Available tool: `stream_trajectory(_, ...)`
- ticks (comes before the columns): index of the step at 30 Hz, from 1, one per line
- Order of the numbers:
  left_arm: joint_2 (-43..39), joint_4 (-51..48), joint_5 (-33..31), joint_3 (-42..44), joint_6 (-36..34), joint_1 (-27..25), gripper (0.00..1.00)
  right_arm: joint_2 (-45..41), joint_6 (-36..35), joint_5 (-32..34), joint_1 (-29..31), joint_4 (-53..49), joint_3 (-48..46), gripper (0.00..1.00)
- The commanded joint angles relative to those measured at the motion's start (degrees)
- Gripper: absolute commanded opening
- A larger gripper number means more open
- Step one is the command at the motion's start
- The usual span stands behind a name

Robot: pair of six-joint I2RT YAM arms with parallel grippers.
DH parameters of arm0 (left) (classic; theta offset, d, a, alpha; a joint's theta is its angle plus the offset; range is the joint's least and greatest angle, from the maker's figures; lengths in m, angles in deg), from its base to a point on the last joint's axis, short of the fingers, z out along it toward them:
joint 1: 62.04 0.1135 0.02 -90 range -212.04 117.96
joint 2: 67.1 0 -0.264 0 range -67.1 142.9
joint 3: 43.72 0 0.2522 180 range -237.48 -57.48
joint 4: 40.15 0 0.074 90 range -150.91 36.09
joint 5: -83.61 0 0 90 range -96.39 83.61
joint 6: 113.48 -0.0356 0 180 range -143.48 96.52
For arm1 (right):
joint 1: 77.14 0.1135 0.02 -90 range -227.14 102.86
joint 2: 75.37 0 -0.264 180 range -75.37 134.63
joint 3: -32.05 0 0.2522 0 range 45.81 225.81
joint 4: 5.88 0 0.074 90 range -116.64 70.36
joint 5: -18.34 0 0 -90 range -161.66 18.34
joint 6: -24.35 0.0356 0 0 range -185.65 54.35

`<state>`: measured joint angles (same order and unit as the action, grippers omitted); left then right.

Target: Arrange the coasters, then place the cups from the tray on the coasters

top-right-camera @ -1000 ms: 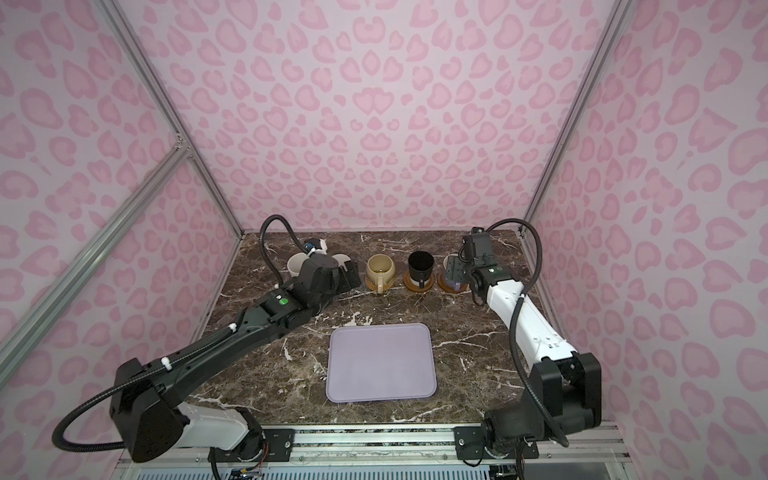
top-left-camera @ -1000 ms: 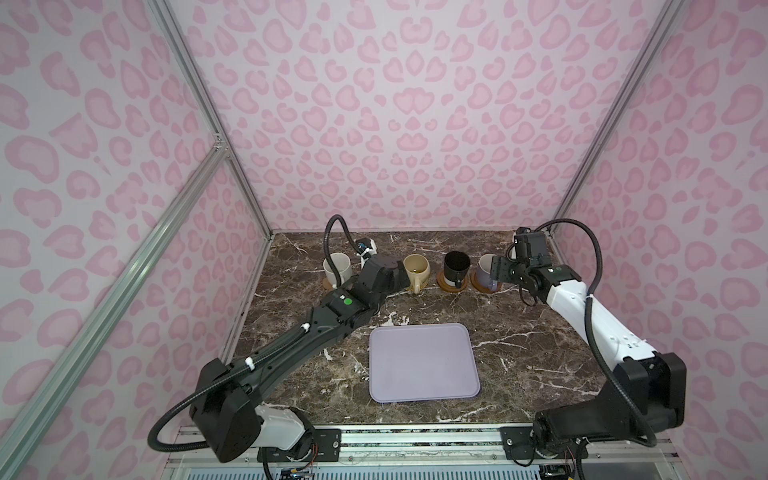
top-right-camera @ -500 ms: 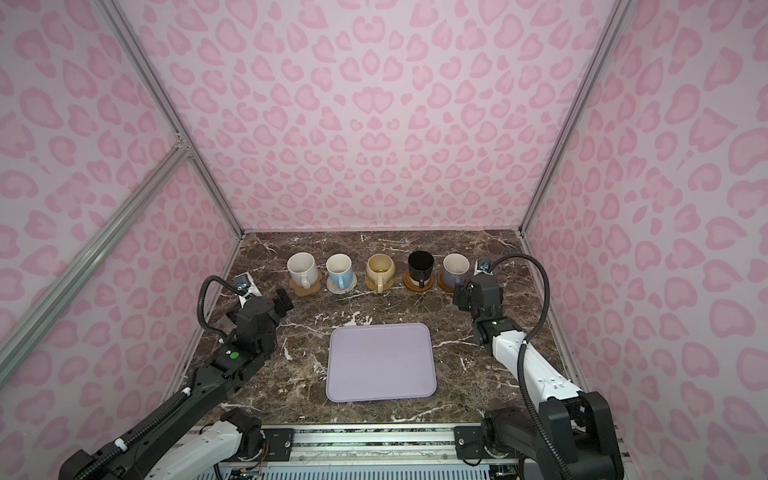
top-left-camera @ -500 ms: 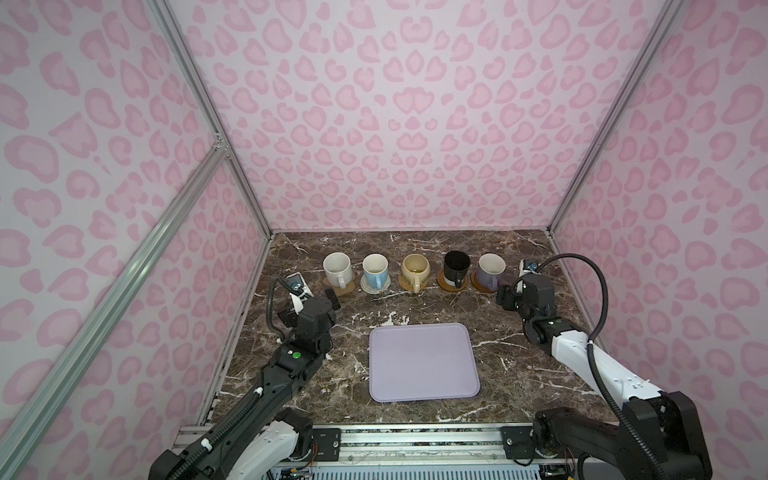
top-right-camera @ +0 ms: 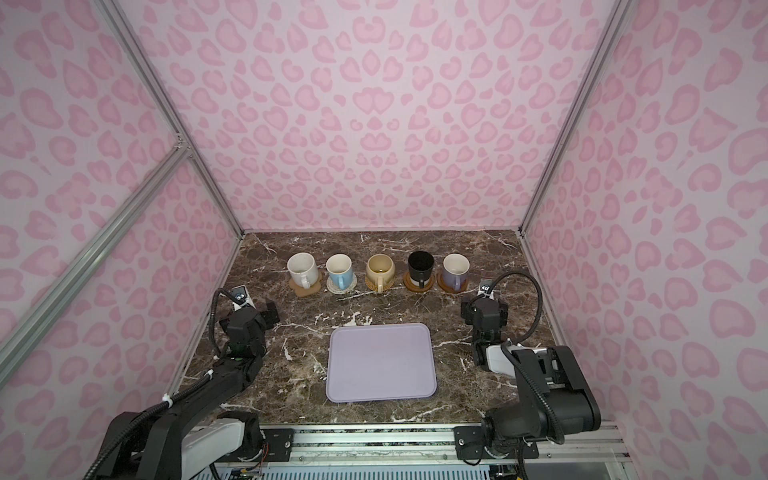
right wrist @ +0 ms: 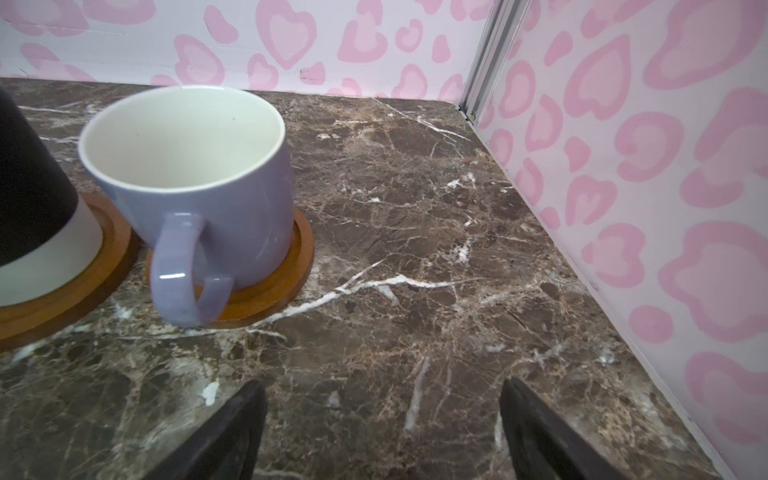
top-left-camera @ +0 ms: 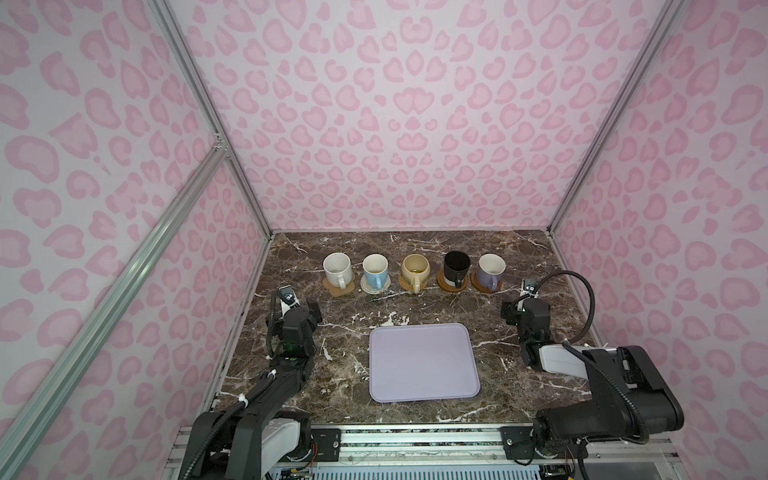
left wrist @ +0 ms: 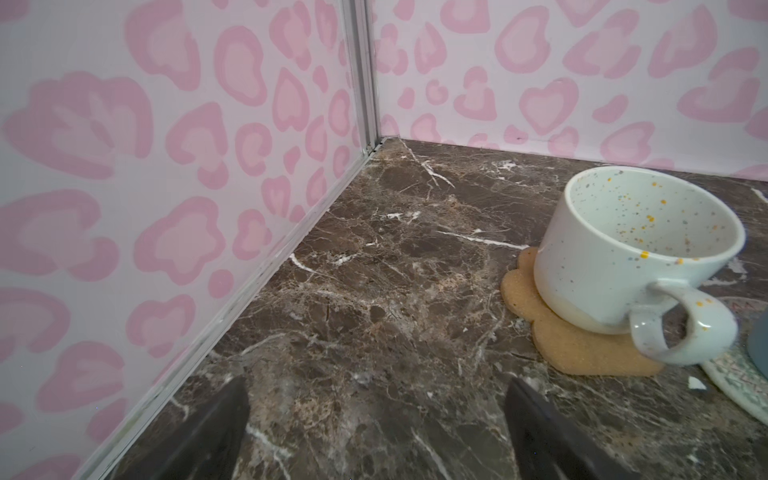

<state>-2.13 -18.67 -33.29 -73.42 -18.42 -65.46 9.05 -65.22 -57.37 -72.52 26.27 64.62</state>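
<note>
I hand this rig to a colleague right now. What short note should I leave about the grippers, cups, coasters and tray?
Grippers: left gripper open, empty, over the table near the white mug; right gripper open, empty, near the lavender mug.
Done: white mug, light blue mug, cream mug, black mug and lavender mug stand in a back row, each on a coaster, from the flower coaster to the wooden coaster.
The tray is empty.
Left: nothing visible; probably only park the arms.

The right wrist view's edge cuts off the black cup (right wrist: 29,166); the left wrist view catches only a sliver of the blue cup (left wrist: 760,345).
</note>
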Motion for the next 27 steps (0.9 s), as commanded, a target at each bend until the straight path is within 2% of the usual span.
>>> stream_trajectory(1,4.5,14.0,10.4,0.8,-0.2,1.7,0.97,3.1,-0.5,-1.1,-0.3,12.8,-1.3,0.89)
stream_trajectory(4,10.5,22.6,13.1,2.4,0.3,3.1,0.97,4.7,-0.4,-1.8,-0.6,18.1,-2.8,0.9)
stream_trajectory(8,19.2,30.3,15.5,1.8,1.8,4.9,0.97,3.3,-1.4,-4.4,-0.7,11.5,-0.7,0.89)
stream_trajectory(10,18.4,23.0,18.0,-0.9,0.8,4.8,0.97,3.7,-1.2,-4.3,-0.7,10.4,0.3,0.88)
stream_trajectory(14,19.2,20.2,22.3,-3.2,-0.9,5.1,0.97,3.9,0.0,-4.1,-1.6,8.5,1.3,0.98)
stream_trajectory(16,19.5,18.3,25.2,-4.2,-2.1,5.1,0.97,3.7,0.7,-5.0,-2.5,7.6,1.7,0.99)
stream_trajectory(27,19.2,18.8,25.2,-3.7,-2.2,5.1,0.97,3.7,0.7,-4.9,-2.4,7.8,1.6,0.99)
